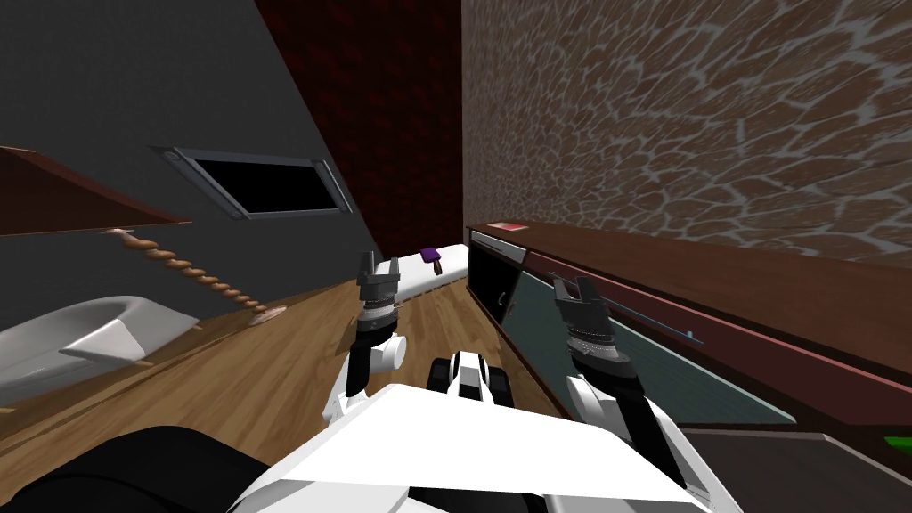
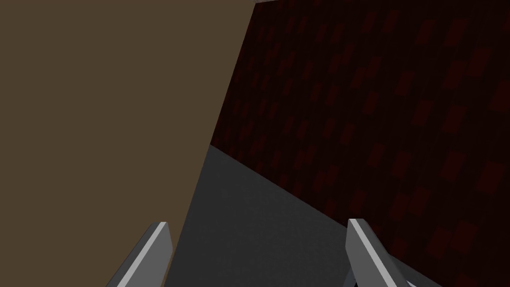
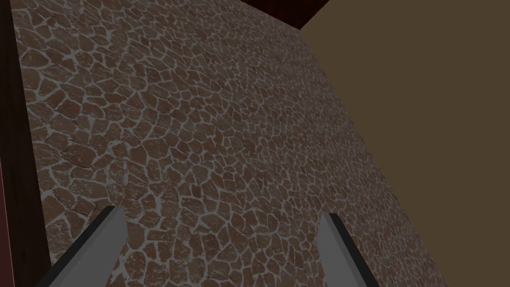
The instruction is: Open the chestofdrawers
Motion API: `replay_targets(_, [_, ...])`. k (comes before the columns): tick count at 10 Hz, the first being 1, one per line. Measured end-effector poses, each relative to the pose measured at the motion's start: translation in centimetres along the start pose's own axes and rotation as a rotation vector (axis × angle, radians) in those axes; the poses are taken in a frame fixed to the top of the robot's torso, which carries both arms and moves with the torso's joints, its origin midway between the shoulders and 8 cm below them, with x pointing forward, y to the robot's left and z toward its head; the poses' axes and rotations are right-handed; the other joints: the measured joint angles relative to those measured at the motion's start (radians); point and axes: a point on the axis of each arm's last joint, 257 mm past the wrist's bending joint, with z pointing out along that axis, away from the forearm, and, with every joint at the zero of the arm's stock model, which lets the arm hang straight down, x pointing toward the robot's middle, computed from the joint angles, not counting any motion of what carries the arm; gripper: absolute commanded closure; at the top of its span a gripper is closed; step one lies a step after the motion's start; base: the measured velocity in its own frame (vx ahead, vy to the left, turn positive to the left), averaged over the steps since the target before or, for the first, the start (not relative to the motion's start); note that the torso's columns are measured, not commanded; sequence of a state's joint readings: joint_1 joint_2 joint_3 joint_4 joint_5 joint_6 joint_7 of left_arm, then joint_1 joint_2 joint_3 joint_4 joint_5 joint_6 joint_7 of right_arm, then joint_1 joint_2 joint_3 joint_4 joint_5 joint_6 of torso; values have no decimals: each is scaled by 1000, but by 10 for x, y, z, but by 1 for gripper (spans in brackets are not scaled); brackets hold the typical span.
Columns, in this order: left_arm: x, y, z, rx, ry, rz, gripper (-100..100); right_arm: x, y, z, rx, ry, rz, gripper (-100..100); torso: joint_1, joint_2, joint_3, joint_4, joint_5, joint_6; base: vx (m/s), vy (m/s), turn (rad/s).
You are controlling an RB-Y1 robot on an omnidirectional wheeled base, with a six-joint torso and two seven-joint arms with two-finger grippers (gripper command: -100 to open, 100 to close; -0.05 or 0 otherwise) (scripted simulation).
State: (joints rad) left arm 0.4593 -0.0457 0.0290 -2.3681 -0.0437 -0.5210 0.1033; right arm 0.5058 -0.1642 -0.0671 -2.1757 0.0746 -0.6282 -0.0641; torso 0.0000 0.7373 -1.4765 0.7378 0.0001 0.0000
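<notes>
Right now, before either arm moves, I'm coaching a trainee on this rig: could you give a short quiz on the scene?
1. Which gripper is nearer the chest of drawers: A, the left gripper, or B, the right gripper?
2. Fill in: the chest's bar handle lies on the robot's ____ side.
3. True or false: the right gripper is shut on the bar handle.
Key: 1 B; 2 right; 3 false, its fingers stand open.
</notes>
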Motion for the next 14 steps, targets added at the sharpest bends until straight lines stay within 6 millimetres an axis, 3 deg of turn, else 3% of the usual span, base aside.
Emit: replay_targets(14, [0,0,0,0,0,0,0,34,18,6,-182,282,-593,-100,-1,1,1,0,0,0,74,51,-53])
